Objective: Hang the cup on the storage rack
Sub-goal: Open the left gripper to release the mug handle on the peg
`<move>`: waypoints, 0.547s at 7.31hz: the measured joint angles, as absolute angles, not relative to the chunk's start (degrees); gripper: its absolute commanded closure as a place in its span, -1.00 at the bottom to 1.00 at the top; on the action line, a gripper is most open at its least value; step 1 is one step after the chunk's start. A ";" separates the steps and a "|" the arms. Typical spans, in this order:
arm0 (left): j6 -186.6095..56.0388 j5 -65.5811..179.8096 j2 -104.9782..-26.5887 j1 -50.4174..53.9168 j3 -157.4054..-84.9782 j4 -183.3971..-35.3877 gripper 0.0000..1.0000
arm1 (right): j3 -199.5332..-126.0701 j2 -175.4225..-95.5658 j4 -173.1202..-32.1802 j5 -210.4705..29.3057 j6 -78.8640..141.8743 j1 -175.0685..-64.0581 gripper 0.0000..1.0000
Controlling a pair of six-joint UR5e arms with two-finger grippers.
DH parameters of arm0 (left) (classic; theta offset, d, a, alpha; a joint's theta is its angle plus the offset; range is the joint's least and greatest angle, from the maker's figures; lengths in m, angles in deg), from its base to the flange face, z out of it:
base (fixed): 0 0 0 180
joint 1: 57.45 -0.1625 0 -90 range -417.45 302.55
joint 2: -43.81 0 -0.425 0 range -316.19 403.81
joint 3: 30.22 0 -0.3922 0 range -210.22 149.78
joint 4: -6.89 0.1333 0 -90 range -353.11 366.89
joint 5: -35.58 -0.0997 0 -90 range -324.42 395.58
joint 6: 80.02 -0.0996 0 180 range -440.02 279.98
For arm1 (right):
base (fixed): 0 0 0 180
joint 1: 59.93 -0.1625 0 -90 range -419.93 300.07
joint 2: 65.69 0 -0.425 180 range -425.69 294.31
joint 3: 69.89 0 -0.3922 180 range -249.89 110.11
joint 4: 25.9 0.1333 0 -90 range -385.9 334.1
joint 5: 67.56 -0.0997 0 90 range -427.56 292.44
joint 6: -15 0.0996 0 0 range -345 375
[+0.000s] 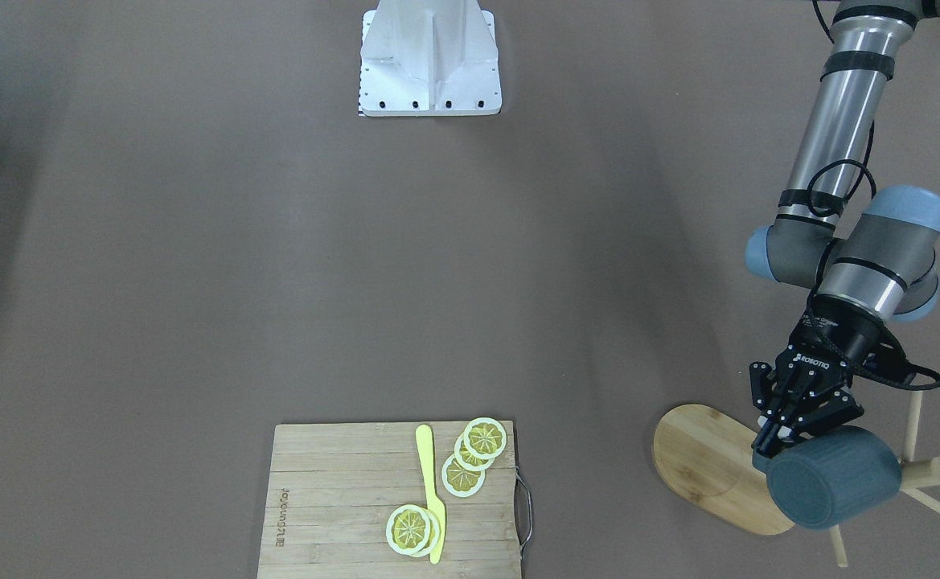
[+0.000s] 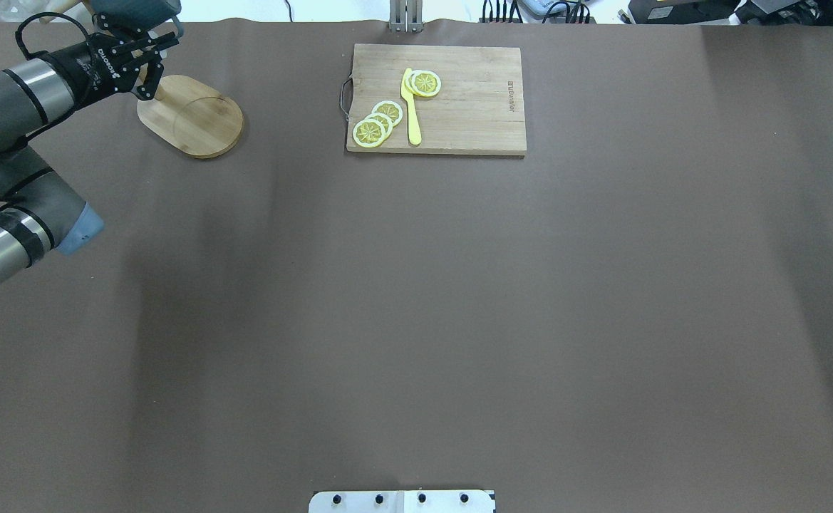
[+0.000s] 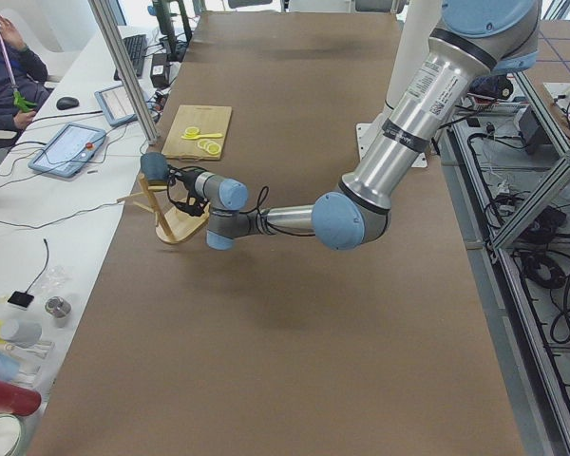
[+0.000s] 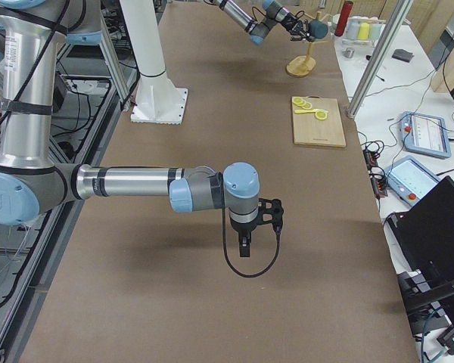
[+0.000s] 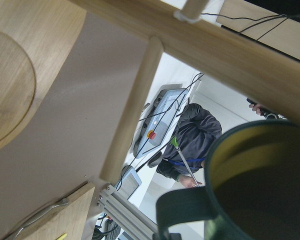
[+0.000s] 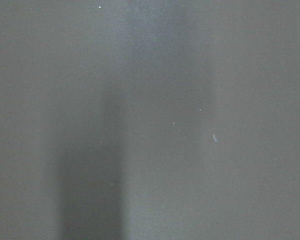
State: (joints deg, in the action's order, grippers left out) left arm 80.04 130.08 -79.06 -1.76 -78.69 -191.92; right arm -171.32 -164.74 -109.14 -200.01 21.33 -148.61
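My left gripper (image 1: 771, 442) is shut on the handle of the dark blue-grey cup (image 1: 835, 478) and holds it on its side in the air, over the storage rack's oval bamboo base (image 1: 707, 474) and beside its pegs (image 1: 932, 474). In the left wrist view the cup's yellow inside (image 5: 260, 185) and loop handle (image 5: 182, 210) sit just below the rack's post (image 5: 230, 55), with a thin peg (image 5: 132, 110) to their left. The lettering is hidden. The right gripper (image 4: 244, 246) hangs over bare table far from the rack; it is open.
A slatted cutting board (image 1: 333, 498) with lemon slices (image 1: 482, 442) and a yellow knife (image 1: 431, 490) lies at the table's far edge, right of the rack in the overhead view (image 2: 459, 121). A person (image 3: 5, 85) sits beyond that edge.
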 measured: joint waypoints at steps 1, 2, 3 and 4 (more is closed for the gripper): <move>80.01 129.95 -79.06 -1.82 -78.64 -191.92 0.63 | -171.35 -164.74 -109.14 -200.01 21.33 -148.61 -1.00; 79.97 129.56 -79.06 -2.01 -78.50 -191.90 0.20 | -171.38 -164.74 -109.14 -200.01 21.33 -148.61 -1.00; 79.91 128.83 -79.06 -2.43 -78.33 -191.86 -0.84 | -171.39 -164.74 -109.14 -200.01 21.33 -148.61 -1.00; 79.60 128.14 -79.06 -2.92 -78.26 -191.84 -0.98 | -171.40 -164.74 -109.14 -200.01 21.33 -148.61 -1.00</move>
